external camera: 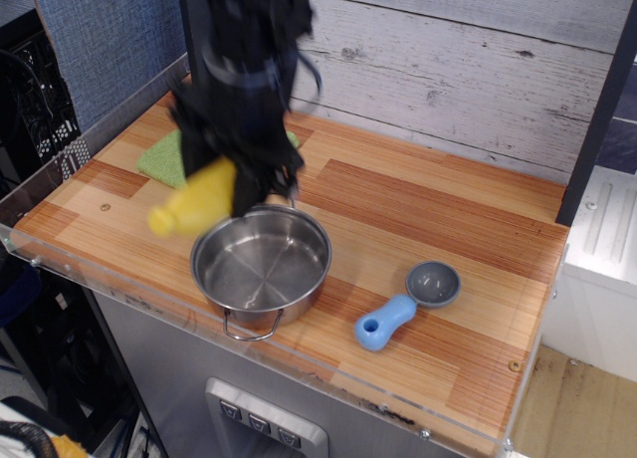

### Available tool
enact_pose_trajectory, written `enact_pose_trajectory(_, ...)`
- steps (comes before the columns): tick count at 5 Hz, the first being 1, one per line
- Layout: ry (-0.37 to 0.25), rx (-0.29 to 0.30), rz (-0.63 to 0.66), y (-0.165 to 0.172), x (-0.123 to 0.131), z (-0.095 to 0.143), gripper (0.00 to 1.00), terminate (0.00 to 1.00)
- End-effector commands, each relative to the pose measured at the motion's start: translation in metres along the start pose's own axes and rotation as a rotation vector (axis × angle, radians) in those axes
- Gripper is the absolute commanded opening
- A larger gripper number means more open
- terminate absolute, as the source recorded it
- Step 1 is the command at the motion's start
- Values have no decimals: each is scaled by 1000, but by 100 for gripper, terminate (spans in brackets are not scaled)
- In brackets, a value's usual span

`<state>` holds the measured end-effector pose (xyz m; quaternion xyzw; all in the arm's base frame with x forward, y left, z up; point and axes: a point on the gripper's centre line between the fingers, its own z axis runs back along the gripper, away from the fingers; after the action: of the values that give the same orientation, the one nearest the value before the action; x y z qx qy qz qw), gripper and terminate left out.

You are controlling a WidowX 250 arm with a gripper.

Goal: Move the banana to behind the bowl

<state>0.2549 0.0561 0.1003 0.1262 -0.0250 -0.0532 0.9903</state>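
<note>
The yellow banana (192, 205) is held in the air by my black gripper (237, 184), which is shut on its thicker end; its stubby neck points down-left. It hangs above the table just behind and to the left of the bowl (262, 263), a shiny steel pot with wire loop handles that stands near the front edge with nothing in it. The arm and gripper are motion-blurred and hide part of the banana.
A green cloth (167, 156) lies at the back left, mostly hidden by the arm. A blue-handled scoop with a grey cup (410, 301) lies right of the bowl. A clear rim (60, 169) edges the table's left and front. A plank wall stands behind.
</note>
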Motion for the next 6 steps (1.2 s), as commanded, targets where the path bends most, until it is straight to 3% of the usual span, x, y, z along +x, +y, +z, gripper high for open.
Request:
enact_pose_trajectory(1, 109, -56, 25, -12, 81, 32, 0, 0)
enact_pose_trajectory(2, 95, -96, -10, -40, 129, 20, 0, 0)
enact_pose_trajectory(3, 75, -108, -45, -68, 153, 5, 0, 0)
enact_pose_trajectory(4, 16, -88, -114, -80, 144, 0, 0, 0)
enact_pose_trajectory(5, -81, -21, -86, -64, 114, 2, 0, 0)
enact_pose_trajectory(6, -86, -54, -93, -61, 108, -23, 0, 0)
